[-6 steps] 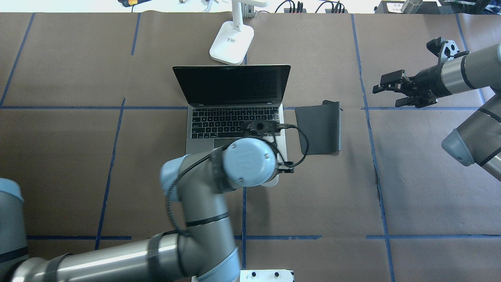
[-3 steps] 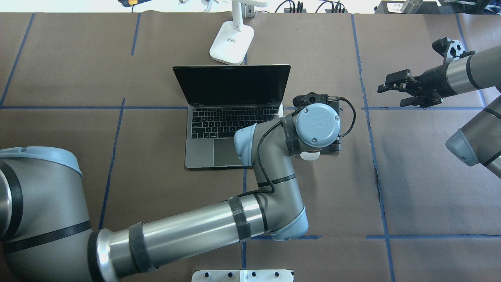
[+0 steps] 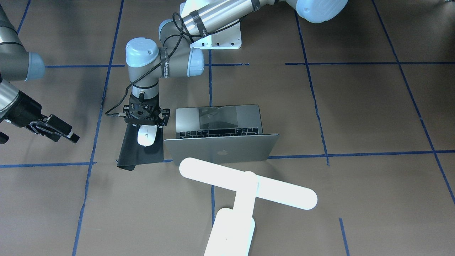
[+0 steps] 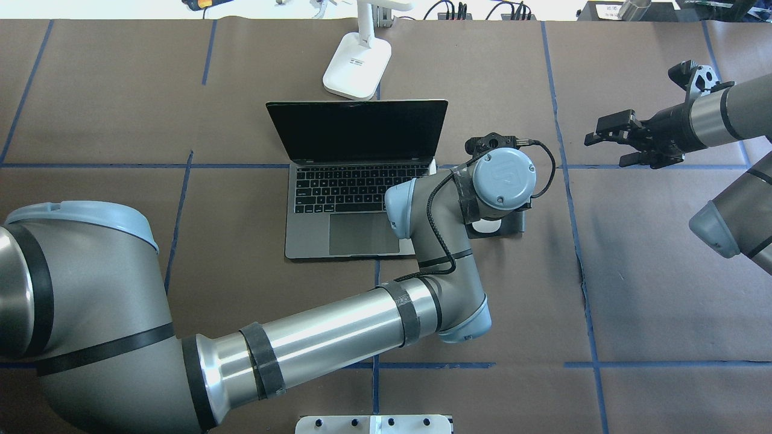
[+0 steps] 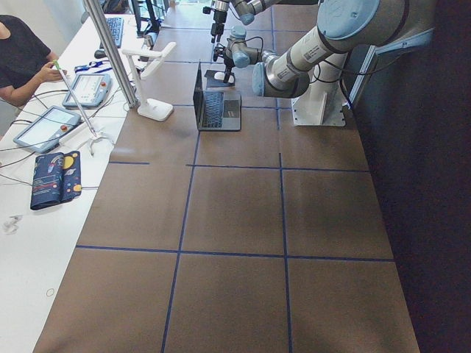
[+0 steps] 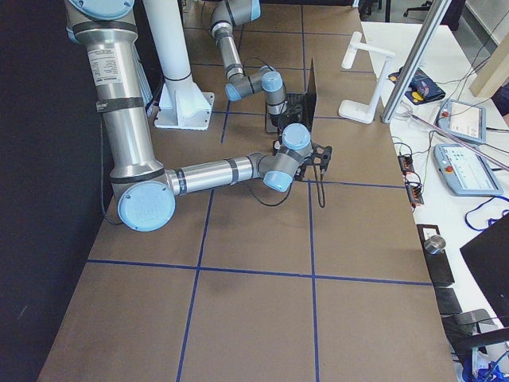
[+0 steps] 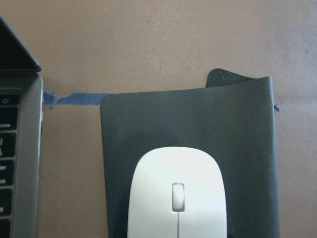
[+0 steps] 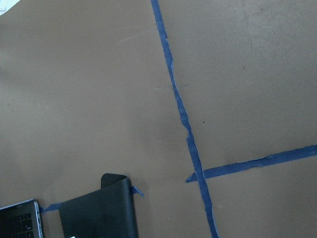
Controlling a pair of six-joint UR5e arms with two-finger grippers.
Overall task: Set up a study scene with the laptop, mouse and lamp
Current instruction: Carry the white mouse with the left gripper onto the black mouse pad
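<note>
The grey laptop (image 4: 362, 187) stands open at the table's middle, screen dark; it also shows in the front-facing view (image 3: 220, 151). The white T-shaped lamp (image 3: 249, 185) stands behind it, its base (image 4: 356, 66) on the table. My left gripper (image 3: 143, 117) points down over the black mat (image 3: 133, 154), shut on the white mouse (image 3: 146, 136). The mouse (image 7: 177, 198) fills the bottom of the left wrist view, over the mat (image 7: 237, 129); I cannot tell whether it touches the mat. My right gripper (image 4: 603, 146) is open and empty, to the right of the mat.
The mat's far corner curls up (image 8: 116, 181). A white pedestal (image 3: 220, 39) with bolt holes stands at the robot's base. Blue tape lines (image 4: 570, 199) cross the brown table. An operator (image 5: 22, 59) and tablets are beyond the lamp side of the table.
My left arm has swung right from over the laptop's keyboard to over the black mat, carrying the mouse. My right gripper has drawn back a little to the right.
</note>
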